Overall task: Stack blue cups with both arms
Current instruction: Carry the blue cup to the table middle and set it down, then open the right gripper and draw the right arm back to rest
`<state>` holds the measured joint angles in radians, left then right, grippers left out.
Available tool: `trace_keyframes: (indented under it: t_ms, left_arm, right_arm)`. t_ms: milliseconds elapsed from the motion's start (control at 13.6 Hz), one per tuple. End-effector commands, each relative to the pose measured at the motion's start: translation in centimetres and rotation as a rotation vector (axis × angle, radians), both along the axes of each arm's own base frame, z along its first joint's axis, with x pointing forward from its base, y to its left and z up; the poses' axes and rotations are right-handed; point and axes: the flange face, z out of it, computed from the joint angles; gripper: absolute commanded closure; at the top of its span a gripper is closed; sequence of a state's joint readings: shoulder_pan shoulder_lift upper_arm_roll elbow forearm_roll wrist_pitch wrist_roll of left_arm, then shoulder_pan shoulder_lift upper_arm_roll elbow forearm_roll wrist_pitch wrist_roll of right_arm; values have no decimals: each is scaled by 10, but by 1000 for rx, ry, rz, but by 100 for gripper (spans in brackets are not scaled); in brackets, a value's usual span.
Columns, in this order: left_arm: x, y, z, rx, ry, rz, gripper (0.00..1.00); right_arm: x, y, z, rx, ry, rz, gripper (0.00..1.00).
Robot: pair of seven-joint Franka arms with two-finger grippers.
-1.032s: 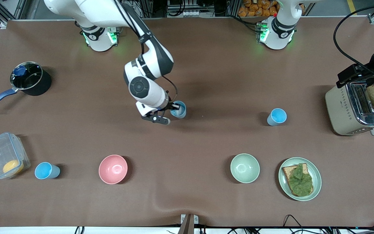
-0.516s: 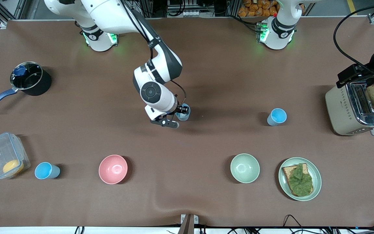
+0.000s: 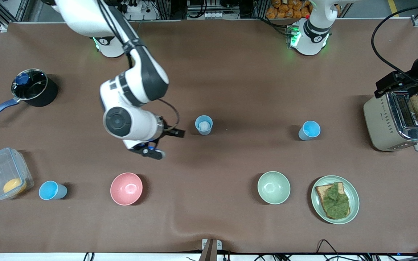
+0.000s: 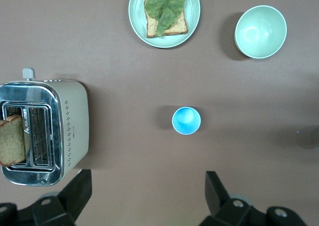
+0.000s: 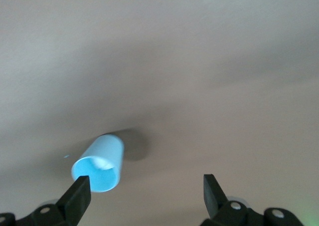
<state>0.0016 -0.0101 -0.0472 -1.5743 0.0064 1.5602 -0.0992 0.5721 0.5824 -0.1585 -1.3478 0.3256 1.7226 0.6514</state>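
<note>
The paler blue cup (image 3: 204, 125) stands upright mid-table, nothing touching it, and my right gripper (image 3: 165, 139) hangs just beside it toward the right arm's end, jaws spread wide and empty. The brighter blue cup (image 3: 309, 130) sits well apart from it, toward the left arm's end, directly under my left gripper (image 4: 144, 193), whose fingers (image 4: 75, 192) also stand wide apart with nothing between them.

As I judge it, the step now is the right arm's move away from the paler cup, toward the clear container's side. At the next pick I want to come straight down, centre the rim between the fingers and close on the wall near the top, gently, since a light tapered cup will tip or squirt out. A third blue cup (image 3: 52, 190) waits beside the clear container (image 3: 5, 173), near the pink bowl (image 3: 126, 188).

The left wrist view gives me a clean top-down line on the brighter cup, plus the toaster (image 4: 45, 131), the sandwich plate (image 4: 164, 15) and the green bowl (image 4: 260, 31). The right wrist view shows only the paler cup close by its own finger (image 5: 79, 193). Only the front view shows all three cups together.
</note>
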Motion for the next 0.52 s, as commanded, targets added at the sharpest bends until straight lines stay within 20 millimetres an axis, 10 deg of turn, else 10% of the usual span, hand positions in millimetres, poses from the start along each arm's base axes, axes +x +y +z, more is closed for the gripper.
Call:
trace_keyframes:
  t_ms: [0, 442]
  left_arm:
    - [-2, -3, 5, 8, 2, 8, 0]
    - [-2, -5, 5, 8, 0, 3, 0]
  right_arm:
    - [11, -40, 38, -20, -41, -14, 0]
    - [19, -206, 96, -105, -44, 105, 0]
